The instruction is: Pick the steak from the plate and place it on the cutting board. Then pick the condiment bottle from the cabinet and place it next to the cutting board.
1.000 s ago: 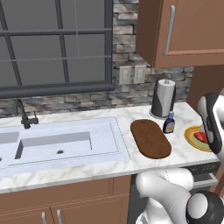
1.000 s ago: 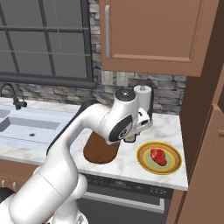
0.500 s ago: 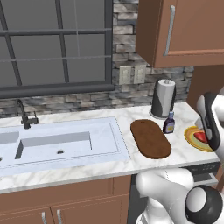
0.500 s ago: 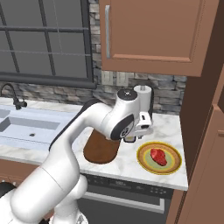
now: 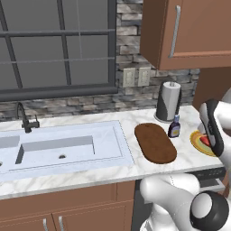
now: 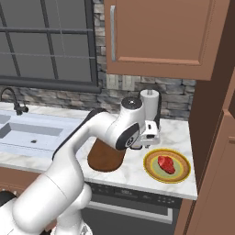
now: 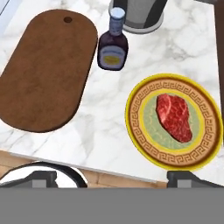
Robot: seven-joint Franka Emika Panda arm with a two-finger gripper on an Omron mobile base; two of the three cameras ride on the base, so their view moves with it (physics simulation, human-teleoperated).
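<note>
Gripper (image 7: 112, 179) with jaws spread wide, empty, hovering above front edge of white marbled counter (image 7: 105, 127). Near front right corner: round plate with yellow-orange rim and pale green centre (image 7: 173, 121), raw red steak chunk (image 7: 175, 116) lying on its middle. Left of plate, apart from it: dark brown oval wooden cutting board (image 7: 46, 70), bare. Behind, just beside board's far right edge: small dark condiment bottle, blue cap, light label (image 7: 113, 43), upright on counter. Farthest: paper towel roll on dark holder (image 7: 139, 13).

Raw red steak (image 7: 174, 117) lies flat on the pale green centre of the yellow-rimmed plate (image 7: 141, 133). Dark brown oval cutting board (image 7: 46, 72) lies at the plate's 9 o'clock; the blue-capped condiment bottle (image 7: 113, 43) stands upright between them, toward 11 o'clock. Brown cabinet (image 6: 160, 32) above, doors closed.
</note>
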